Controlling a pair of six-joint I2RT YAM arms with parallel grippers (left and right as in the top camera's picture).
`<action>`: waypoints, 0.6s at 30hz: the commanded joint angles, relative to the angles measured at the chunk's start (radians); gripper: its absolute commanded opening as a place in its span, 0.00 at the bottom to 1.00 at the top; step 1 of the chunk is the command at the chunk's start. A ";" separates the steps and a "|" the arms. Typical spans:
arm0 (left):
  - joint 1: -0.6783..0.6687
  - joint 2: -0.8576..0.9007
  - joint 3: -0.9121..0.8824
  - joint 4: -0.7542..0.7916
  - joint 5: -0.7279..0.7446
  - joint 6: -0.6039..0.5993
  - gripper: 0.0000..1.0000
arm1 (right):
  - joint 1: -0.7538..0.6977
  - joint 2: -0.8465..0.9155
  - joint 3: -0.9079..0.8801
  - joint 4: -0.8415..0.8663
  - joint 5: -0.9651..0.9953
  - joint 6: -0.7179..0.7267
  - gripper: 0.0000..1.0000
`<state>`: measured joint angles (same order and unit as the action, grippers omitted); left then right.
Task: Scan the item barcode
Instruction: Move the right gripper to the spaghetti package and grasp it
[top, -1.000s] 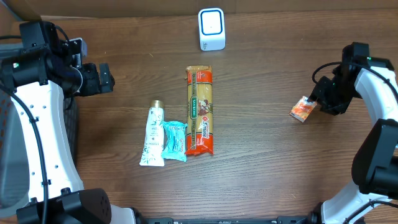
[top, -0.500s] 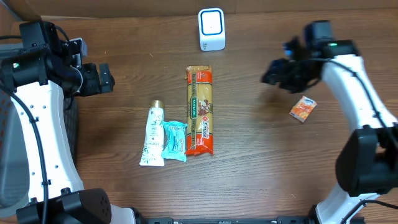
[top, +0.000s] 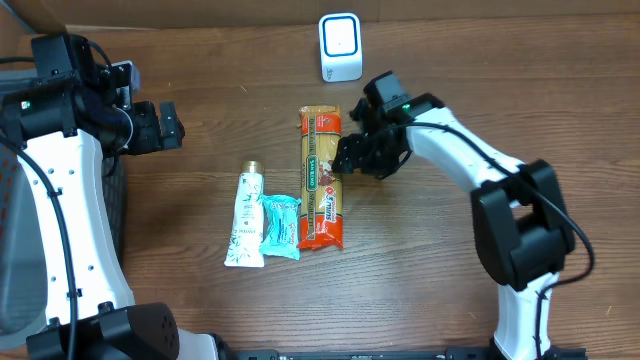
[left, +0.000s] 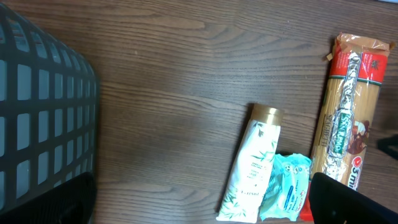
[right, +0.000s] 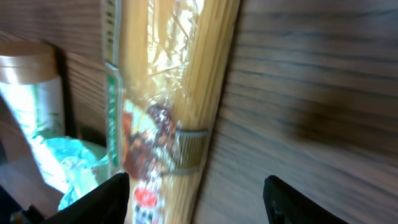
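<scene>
Right tool (top: 352, 157) has been swung across to the long orange-yellow spaghetti pack (top: 321, 180), which lies flat mid-counter (top: 450, 280) below the white box scanner (top: 340, 46). Fingers apart, nothing held; contact w/ pack poss., view blurred. Left tool (top: 166, 125) apart, idle. Pack prob. to be scanned next.

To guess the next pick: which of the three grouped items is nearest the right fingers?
The spaghetti pack, the longest and rightmost; the right fingers are at its right edge. The tube and teal pouch lie farther left.
</scene>
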<state>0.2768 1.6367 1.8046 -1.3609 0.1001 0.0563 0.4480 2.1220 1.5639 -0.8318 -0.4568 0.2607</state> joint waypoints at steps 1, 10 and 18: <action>-0.002 -0.004 0.013 0.004 0.001 0.015 1.00 | -0.002 0.046 -0.006 0.037 -0.089 0.027 0.70; -0.002 -0.004 0.013 0.004 0.001 0.015 1.00 | -0.002 0.135 -0.006 0.078 -0.163 0.059 0.49; -0.002 -0.004 0.013 0.004 0.001 0.015 1.00 | -0.004 0.145 -0.005 0.081 -0.200 0.058 0.04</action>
<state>0.2768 1.6367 1.8046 -1.3605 0.1001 0.0563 0.4374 2.2345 1.5646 -0.7410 -0.6724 0.3222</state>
